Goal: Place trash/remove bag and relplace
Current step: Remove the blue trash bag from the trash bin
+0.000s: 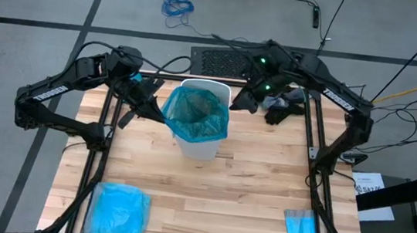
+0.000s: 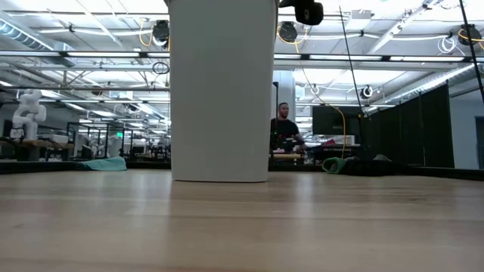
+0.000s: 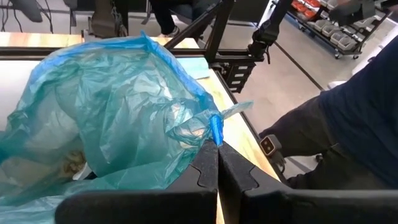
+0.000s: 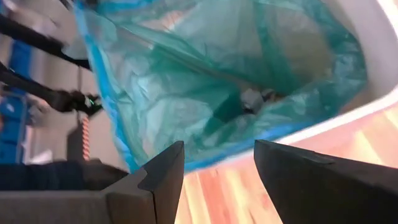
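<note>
A white bin (image 1: 204, 145) stands upright mid-table, lined with the teal bag (image 1: 197, 114). Trash scraps (image 4: 255, 96) lie at the bottom of the bag. My left gripper (image 1: 161, 110) is at the bin's left side, shut on the bag's rim. My right gripper (image 1: 241, 99) hovers open just past the bin's far right rim, beside the bag's mouth (image 4: 236, 68), touching nothing. In the low view the bin (image 2: 221, 91) fills the middle, and a gripper (image 2: 306, 11) shows at the top. My left gripper pinches the bag's blue rim edge (image 3: 215, 132) between its two shut fingers (image 3: 202, 177), at the bin's left side. The fingers come from the table's left, slanting down. The rim is gathered to a point at the fingers; the rest of the bag stays in the bin.
A paler blue plastic bag (image 1: 117, 212) lies at the near left corner, and a small folded blue sheet (image 1: 301, 231) at the near right. A person in dark clothing (image 3: 360, 112) stands close beside the table. Another person (image 2: 283, 125) sits far behind.
</note>
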`<action>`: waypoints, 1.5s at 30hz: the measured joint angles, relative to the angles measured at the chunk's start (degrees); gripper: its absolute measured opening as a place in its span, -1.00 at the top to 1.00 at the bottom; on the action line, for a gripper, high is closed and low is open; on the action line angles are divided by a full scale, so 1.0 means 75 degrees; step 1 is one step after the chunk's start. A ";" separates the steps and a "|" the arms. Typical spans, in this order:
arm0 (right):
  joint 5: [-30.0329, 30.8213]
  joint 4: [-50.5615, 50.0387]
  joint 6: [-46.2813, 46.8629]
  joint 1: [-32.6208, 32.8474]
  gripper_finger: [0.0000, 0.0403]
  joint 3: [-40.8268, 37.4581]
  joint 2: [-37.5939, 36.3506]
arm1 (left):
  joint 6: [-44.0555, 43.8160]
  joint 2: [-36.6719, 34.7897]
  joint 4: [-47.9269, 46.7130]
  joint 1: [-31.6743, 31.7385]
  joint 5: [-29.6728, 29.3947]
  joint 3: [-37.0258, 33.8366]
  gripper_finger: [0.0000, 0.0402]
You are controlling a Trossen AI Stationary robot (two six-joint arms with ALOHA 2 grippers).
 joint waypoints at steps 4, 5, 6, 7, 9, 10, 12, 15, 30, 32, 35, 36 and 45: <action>-0.0019 0.1386 0.0858 0.0002 0.07 -0.1360 -0.0740 | 0.0061 0.0000 0.0006 0.0000 0.0002 0.0000 1.00; -0.0055 0.1664 0.1080 -0.0004 0.07 -0.1662 -0.0880 | 0.0062 0.0000 0.0006 0.0000 0.0000 0.0000 1.00; -0.0152 0.1919 0.1273 -0.0003 0.07 -0.1940 -0.0986 | 0.0065 0.0000 0.0006 0.0000 0.0000 0.0000 1.00; -0.0219 0.2125 0.1459 0.0024 0.07 -0.2178 -0.1050 | 0.0070 0.0000 0.0009 0.0000 0.0002 0.0000 1.00; -0.0303 0.2381 0.1698 0.0117 0.07 -0.2515 -0.1096 | 0.0117 0.0000 0.0009 0.0000 0.0001 0.0000 1.00; -0.0333 0.2395 0.1748 0.0171 0.07 -0.2611 -0.1085 | 0.0130 0.0000 0.0013 0.0000 0.0002 0.0000 1.00; -0.0373 0.2403 0.1756 0.0289 0.07 -0.2707 -0.1012 | 0.0131 0.0000 0.0017 0.0000 0.0003 0.0000 1.00; -0.0389 0.2772 0.1835 0.0419 0.07 -0.2723 -0.0903 | 0.0134 0.0000 0.0026 0.0000 0.0001 0.0000 1.00; 0.0097 0.3258 0.1878 0.0415 0.43 -0.2721 -0.0489 | 0.0192 0.0000 0.0246 0.0000 -0.0121 0.0000 1.00; 0.0256 0.3319 0.1682 0.0436 0.57 -0.2726 -0.0453 | 0.0187 0.0000 0.0462 0.0000 -0.0221 0.0000 1.00; 0.0244 0.3836 0.1416 0.0430 0.90 -0.2725 -0.0443 | 0.0184 0.0000 0.1034 0.0014 -0.0260 0.0000 1.00; 0.0244 0.4066 0.1375 0.0430 0.94 -0.2698 -0.0449 | 0.0184 0.0000 0.1233 0.0032 -0.0263 0.0002 1.00; 0.0282 0.4615 0.0638 0.0428 1.00 -0.1116 -0.0474 | 0.0187 0.0016 0.2413 0.0410 -0.0263 0.1181 1.00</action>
